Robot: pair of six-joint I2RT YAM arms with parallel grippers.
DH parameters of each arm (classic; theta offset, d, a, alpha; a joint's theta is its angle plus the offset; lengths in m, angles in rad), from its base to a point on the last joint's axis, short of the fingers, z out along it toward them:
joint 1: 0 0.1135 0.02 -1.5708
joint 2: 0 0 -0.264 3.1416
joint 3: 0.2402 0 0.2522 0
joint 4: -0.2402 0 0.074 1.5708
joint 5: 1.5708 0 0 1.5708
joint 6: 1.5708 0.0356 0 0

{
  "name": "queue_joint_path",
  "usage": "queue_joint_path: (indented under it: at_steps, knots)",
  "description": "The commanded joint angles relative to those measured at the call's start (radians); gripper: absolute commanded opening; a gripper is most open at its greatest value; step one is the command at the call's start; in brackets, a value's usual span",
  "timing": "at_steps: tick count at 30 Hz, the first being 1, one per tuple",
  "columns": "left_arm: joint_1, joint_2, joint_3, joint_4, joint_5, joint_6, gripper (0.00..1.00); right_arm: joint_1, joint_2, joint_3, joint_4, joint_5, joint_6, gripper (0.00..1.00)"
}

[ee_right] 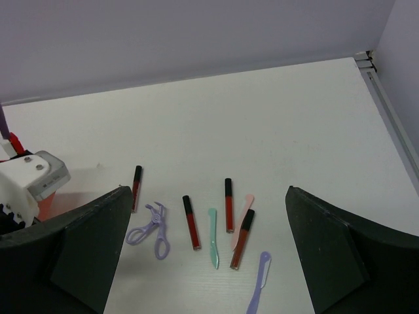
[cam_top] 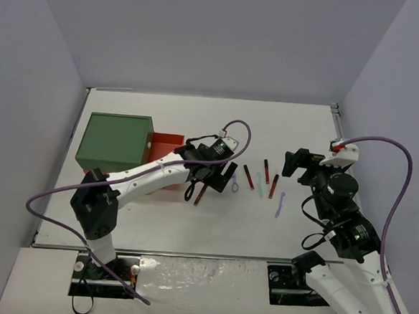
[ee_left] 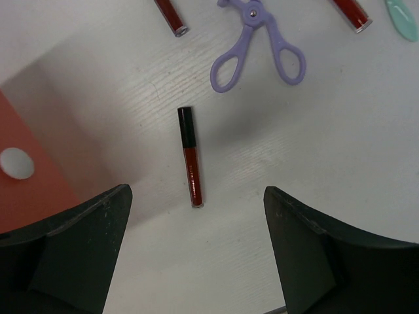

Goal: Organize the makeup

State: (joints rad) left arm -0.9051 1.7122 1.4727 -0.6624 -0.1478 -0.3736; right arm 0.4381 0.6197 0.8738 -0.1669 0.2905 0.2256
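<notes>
Your left gripper [ee_left: 196,196], wide and unloaded, hangs over the thin dark-red, black-capped stick [ee_left: 190,157] just beside the lavender scissor-like tool [ee_left: 251,13]. Your right gripper [ee_right: 208,193] is likewise wide. Beyond that tool, white tabletop [ee_right: 294,118] runs to its far edge.

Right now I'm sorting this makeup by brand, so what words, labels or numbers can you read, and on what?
No text here can be read.
Lip gloss tube: faint marks along its red part, too small to read.
Lavender curler: no print shows.
Green box: no label shows on its top.
</notes>
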Motion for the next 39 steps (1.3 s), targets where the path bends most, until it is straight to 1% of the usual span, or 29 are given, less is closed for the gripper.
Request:
queue_joint_path:
  at_steps: [1,7,13,17,20,22,24,25,27,28,30,32,37,39]
  knots:
    - [0.016,0.028,0.032,0.003,-0.007,-0.072,0.79,-0.001,-0.008,-0.034,0.014,0.012,0.007,1.00]
    - [0.075,0.120,-0.015,0.028,0.035,-0.123,0.78,-0.001,-0.055,-0.070,0.008,-0.010,0.000,1.00]
    - [0.089,0.199,-0.015,0.030,0.054,-0.131,0.77,-0.001,-0.064,-0.088,0.004,-0.014,0.001,1.00]
    - [0.103,0.237,-0.025,0.032,0.072,-0.145,0.72,-0.001,-0.069,-0.090,0.004,-0.016,0.000,1.00]
    - [0.103,0.258,-0.039,0.043,0.097,-0.156,0.64,-0.001,-0.072,-0.091,0.006,-0.013,-0.003,1.00]
    - [0.099,0.265,-0.048,0.048,0.105,-0.168,0.56,-0.001,-0.072,-0.091,0.006,-0.010,-0.002,1.00]
    - [0.095,0.270,-0.063,0.055,0.111,-0.179,0.42,-0.001,-0.071,-0.090,0.007,-0.009,-0.002,1.00]
    - [0.092,0.270,-0.067,0.057,0.113,-0.183,0.37,-0.001,-0.071,-0.090,0.006,-0.008,-0.002,1.00]
    - [0.086,0.266,-0.084,0.063,0.117,-0.193,0.22,-0.001,-0.069,-0.088,0.006,-0.007,-0.003,1.00]
    - [0.086,0.264,-0.088,0.066,0.118,-0.196,0.20,-0.001,-0.069,-0.088,0.006,-0.007,-0.002,1.00]
    - [0.084,0.253,-0.093,0.067,0.123,-0.203,0.03,-0.001,-0.066,-0.089,0.007,-0.008,-0.003,1.00]
    - [0.084,0.226,-0.089,0.060,0.121,-0.204,0.00,0.000,-0.062,-0.089,0.007,-0.009,-0.003,1.00]
    - [0.084,0.122,-0.026,-0.014,0.111,-0.194,0.00,0.000,-0.060,-0.087,0.007,-0.011,-0.006,1.00]
    - [0.085,0.048,0.051,-0.082,0.075,-0.176,0.00,-0.001,-0.062,-0.086,0.007,-0.011,-0.008,1.00]
